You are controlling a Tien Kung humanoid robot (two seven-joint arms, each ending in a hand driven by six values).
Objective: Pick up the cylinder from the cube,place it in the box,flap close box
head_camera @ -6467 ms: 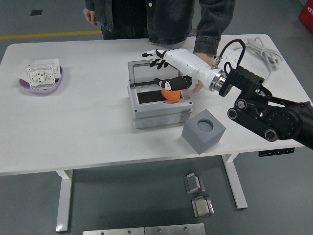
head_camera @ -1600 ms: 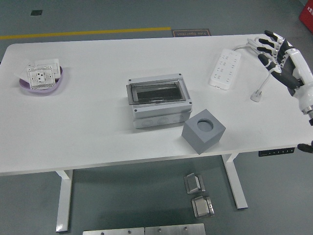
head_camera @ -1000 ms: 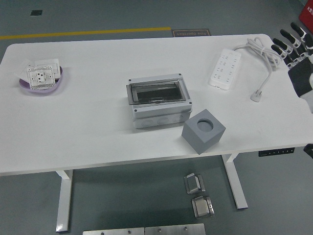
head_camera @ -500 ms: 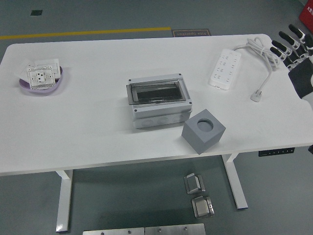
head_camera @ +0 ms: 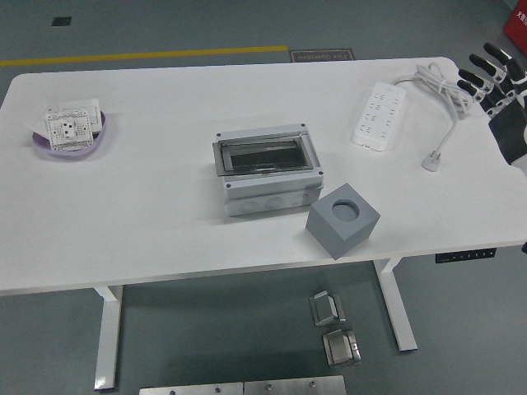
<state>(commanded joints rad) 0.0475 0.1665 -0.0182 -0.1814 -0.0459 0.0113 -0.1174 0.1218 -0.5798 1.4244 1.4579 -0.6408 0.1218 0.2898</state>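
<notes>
The grey box (head_camera: 268,174) stands mid-table with its clear flap lid shut flat on top; what is inside does not show through it. The grey cube (head_camera: 342,220) sits to its lower right near the table's front edge, and its round socket on top holds nothing. No cylinder is visible. My right hand (head_camera: 501,82) hangs at the far right edge of the picture, beyond the table's right end, fingers spread and holding nothing. The left arm is out of view.
A white power strip (head_camera: 378,114) with its cable (head_camera: 440,90) lies at the back right. A purple dish (head_camera: 71,140) with white socket plates sits at the far left. Metal parts (head_camera: 333,325) lie on the floor below the table.
Early on my right hand was over the open box, the orange cylinder lying in it, with a person behind; now the lid is shut, the person is gone and the hand has drawn back right.
</notes>
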